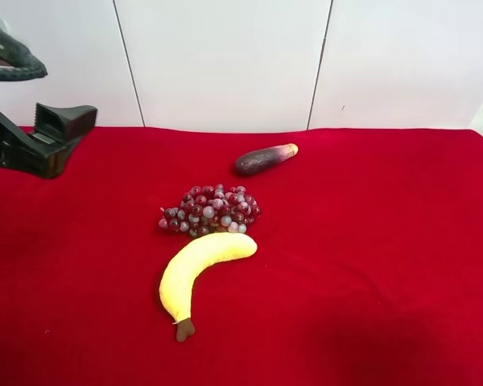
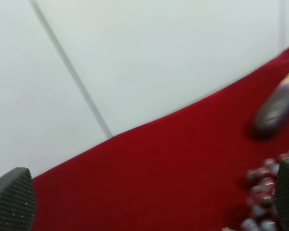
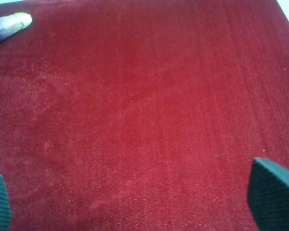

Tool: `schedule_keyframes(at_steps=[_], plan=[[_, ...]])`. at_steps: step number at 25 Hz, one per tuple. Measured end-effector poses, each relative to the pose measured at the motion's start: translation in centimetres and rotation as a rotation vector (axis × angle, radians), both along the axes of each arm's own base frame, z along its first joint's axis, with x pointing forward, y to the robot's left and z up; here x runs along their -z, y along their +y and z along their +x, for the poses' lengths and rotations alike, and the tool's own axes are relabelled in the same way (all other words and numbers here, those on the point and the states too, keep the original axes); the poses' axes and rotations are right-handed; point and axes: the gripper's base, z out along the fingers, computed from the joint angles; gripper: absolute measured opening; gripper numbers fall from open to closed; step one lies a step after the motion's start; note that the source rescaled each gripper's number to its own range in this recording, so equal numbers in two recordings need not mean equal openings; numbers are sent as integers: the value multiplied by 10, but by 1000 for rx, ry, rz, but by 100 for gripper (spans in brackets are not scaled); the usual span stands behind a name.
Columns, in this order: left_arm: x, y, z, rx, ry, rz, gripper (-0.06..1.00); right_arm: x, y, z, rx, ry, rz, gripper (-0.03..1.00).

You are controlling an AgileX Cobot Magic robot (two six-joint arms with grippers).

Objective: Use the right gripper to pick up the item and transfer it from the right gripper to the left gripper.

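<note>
The grapes (image 1: 209,211), a bunch of dark-red and frosty grey-purple balls, lie on the red cloth between the eggplant piece and the banana. They also show at the edge of the left wrist view (image 2: 261,190). The left gripper (image 1: 74,121) hangs open and empty at the far edge of the exterior high view's left, well away from the grapes; in its wrist view (image 2: 149,197) its jaws stand wide apart. The right gripper (image 3: 135,202) is open and empty over bare red cloth. It is out of the exterior high view. The grapes are out of the right wrist view.
A yellow plush banana (image 1: 201,269) lies just in front of the grapes. A dark purple eggplant piece with a tan tip (image 1: 266,158) lies behind them, and shows in both wrist views (image 2: 277,103) (image 3: 9,24). A white panelled wall (image 1: 225,56) backs the red cloth (image 1: 386,241).
</note>
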Motion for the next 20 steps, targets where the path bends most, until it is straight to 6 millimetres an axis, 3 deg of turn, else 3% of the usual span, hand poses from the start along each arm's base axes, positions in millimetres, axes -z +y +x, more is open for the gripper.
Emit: schedule_keyframes(at_steps=[6,11,15,20], plan=[[-1,0,2,27,4,-24,100,0,0,0,0,0,0,96],[-2,9,20,104,2,-80,100,0,0,0,0,0,0,96],[-5,28,33,157,-35,-72,100,0,0,0,0,0,0,96],[-4,50,20,141,-50,-172,100,0,0,0,0,0,0,96]])
